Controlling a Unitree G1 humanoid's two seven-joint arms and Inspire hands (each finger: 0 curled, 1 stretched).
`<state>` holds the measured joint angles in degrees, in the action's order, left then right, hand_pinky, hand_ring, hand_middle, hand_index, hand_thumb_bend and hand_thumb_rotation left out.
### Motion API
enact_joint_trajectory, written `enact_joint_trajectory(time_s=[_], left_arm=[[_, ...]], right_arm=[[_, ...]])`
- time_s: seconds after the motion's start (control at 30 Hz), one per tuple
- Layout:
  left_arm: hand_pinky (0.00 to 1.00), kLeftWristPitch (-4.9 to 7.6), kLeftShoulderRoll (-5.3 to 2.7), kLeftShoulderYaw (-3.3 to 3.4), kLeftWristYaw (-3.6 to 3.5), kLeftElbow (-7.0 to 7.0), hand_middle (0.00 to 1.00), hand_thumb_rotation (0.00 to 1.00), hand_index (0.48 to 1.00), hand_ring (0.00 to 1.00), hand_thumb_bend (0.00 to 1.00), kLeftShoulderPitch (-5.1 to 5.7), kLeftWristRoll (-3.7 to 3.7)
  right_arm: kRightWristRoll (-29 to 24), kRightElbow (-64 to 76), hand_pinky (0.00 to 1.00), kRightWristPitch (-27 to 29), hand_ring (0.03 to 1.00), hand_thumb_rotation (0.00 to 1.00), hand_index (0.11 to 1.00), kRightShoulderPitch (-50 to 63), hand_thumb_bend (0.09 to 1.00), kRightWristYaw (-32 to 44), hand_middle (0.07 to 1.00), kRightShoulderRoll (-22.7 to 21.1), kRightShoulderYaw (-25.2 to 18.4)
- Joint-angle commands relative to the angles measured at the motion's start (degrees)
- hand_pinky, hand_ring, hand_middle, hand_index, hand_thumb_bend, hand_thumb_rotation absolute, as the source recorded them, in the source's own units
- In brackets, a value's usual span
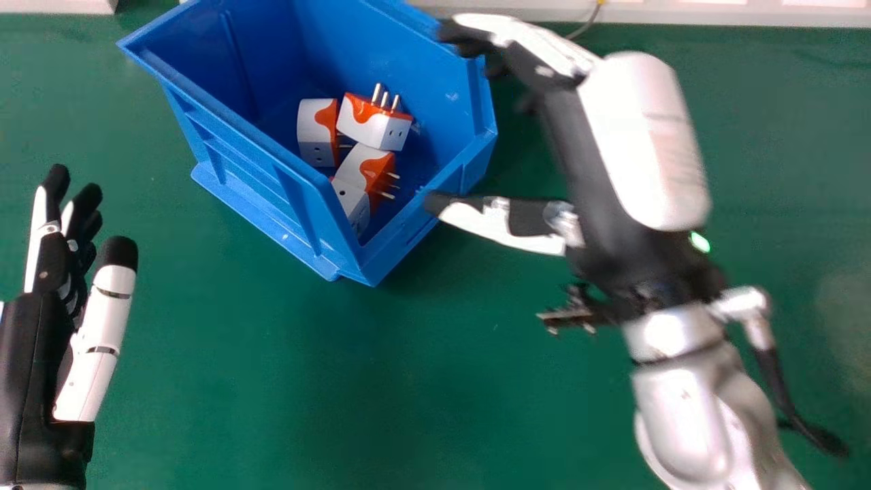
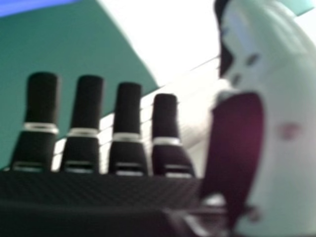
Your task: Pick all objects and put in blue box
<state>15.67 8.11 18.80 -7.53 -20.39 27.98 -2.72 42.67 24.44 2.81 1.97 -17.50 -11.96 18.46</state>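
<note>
In the head view my right hand [image 1: 633, 143] is at the blue box's right side, its thumb tip by the box's right rim, open and holding nothing. The blue box [image 1: 265, 184] stands at the upper middle. Several white and orange plug adapters lie inside it, among them one with its pins up [image 1: 381, 126] and another [image 1: 317, 133] at its left. My left hand [image 1: 41, 340] rests open at the left edge. In the right hand view my right hand [image 2: 89, 123] shows straight fingers, and a blue edge [image 2: 34, 6] appears in a corner.
A green table [image 1: 272, 381] lies under everything. Along its far edge runs a white ledge [image 1: 680, 12], with a thin cable near the right hand. A dark cable [image 1: 782, 388] hangs from the right wrist.
</note>
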Motion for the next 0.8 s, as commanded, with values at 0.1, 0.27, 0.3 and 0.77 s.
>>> enact_joint_trajectory(time_s=[0.1,0.27,0.3,0.77], left_arm=[[0.98,-0.04,0.17,-0.85,0.79,-1.58,0.96,0.92,0.995,0.96,0.44,-0.67,1.59],[0.96,-0.46,-0.35,-2.29,0.45,-1.82,0.95,0.9,0.982,0.95,0.42,-1.41,0.88],[0.96,-0.36,-0.45,-2.52,0.48,-1.8,0.95,0.9,0.982,0.95,0.42,-1.54,0.93],[0.97,0.3,-1.18,-4.96,1.21,-1.85,0.94,0.9,0.965,0.94,0.45,-1.68,2.28]], right_arm=[[-8.1,2.46,0.54,7.05,0.702,0.52,0.751,7.81,0.509,-1.32,0.751,0.85,-4.2],[-19.3,1.1,0.7,9.41,0.818,0.75,0.848,12.98,0.525,2.2,0.85,3.09,-5.7],[-21.37,0.93,0.7,9.45,0.818,0.75,0.848,13.68,0.525,3.11,0.85,3.51,-5.94],[-42.88,-1.01,0.98,5.63,0.991,0.99,0.992,17.2,0.55,15.95,0.992,6.1,-10.79]])
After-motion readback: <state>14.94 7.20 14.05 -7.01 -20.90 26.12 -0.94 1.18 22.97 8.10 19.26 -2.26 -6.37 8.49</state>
